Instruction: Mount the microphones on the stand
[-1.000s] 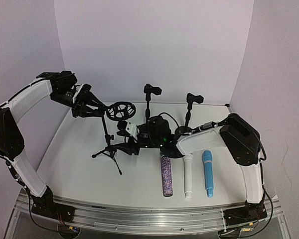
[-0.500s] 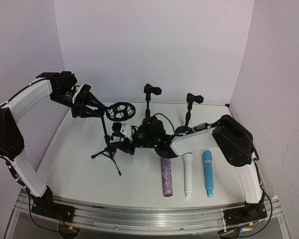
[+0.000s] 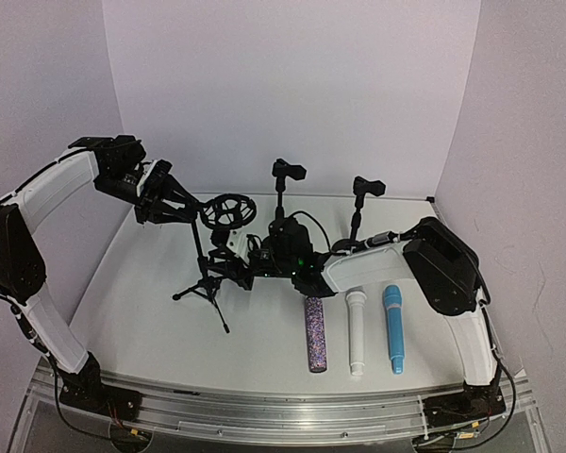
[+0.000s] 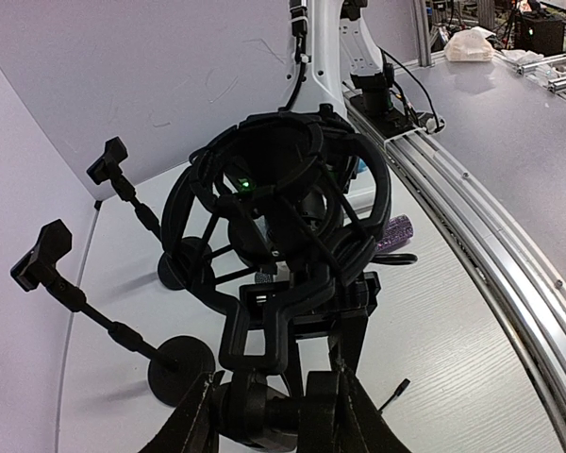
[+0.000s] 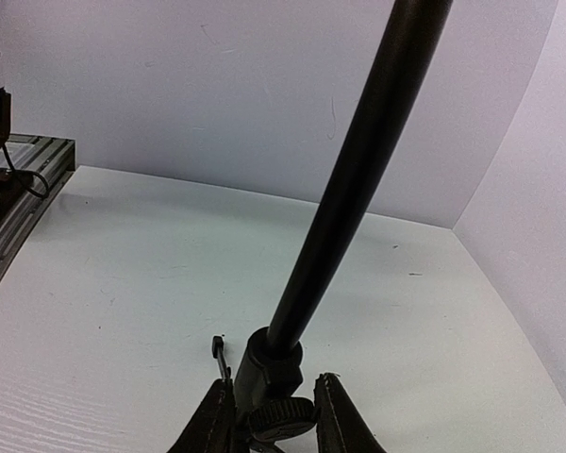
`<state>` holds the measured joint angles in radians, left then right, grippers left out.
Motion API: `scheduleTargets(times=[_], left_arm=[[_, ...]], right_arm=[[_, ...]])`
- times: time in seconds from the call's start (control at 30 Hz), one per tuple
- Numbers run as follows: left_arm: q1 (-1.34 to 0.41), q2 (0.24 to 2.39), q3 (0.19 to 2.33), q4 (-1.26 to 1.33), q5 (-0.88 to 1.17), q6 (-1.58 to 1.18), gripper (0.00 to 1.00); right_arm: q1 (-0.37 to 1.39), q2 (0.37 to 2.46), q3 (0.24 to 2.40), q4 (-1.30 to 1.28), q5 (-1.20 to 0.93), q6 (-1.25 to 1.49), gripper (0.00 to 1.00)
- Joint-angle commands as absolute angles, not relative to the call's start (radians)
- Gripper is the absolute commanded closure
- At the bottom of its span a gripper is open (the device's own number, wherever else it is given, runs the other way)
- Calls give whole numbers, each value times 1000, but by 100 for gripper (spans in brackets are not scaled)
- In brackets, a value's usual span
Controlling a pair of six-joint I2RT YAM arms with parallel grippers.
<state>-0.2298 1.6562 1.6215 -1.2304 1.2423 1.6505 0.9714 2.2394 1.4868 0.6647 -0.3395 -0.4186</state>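
The purple-glitter microphone (image 3: pixel 315 332), the white one (image 3: pixel 356 332) and the light blue one (image 3: pixel 393 328) lie side by side on the table at the front right. The black tripod stand (image 3: pixel 202 257) carries a ring shock mount (image 3: pixel 228 209). My left gripper (image 3: pixel 182 209) is shut on the mount's swivel joint (image 4: pixel 264 401), under the mount (image 4: pixel 274 208). My right gripper (image 3: pixel 223 253) is low at the stand's pole, with its jaws part open around the collar and knob (image 5: pixel 278 415) at the foot of the pole (image 5: pixel 358 179). The purple microphone also shows in the left wrist view (image 4: pixel 393 229).
Two short desk stands with clips (image 3: pixel 281 172) (image 3: pixel 363 187) stand behind the right arm; their round bases (image 4: pixel 181 363) (image 4: pixel 184 269) show in the left wrist view. The tripod legs (image 3: pixel 208 294) spread over the table's middle left. White walls close in the back and sides.
My right gripper has moved slightly at the tripod stand's pole and partly closed around its collar. The left gripper and the microphones have not moved.
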Motion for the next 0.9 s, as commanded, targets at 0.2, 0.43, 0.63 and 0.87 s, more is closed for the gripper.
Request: scheduleTargets(times=[0.2, 0.43, 0.63, 0.87], left_arm=[[-225, 1635, 1623, -1256, 1299, 1666, 100], [-225, 1634, 1621, -1260, 1302, 1671, 100], [-225, 1634, 1623, -1261, 1306, 1674, 100], [-225, 1634, 1620, -1260, 1316, 1678, 100]], right_arm=[[977, 2272, 1515, 650, -353, -422, 76], [978, 2278, 1529, 642, -349, -423, 78], [977, 2283, 1532, 615, -342, -424, 96], [977, 2274, 1523, 581, -355, -267, 100]])
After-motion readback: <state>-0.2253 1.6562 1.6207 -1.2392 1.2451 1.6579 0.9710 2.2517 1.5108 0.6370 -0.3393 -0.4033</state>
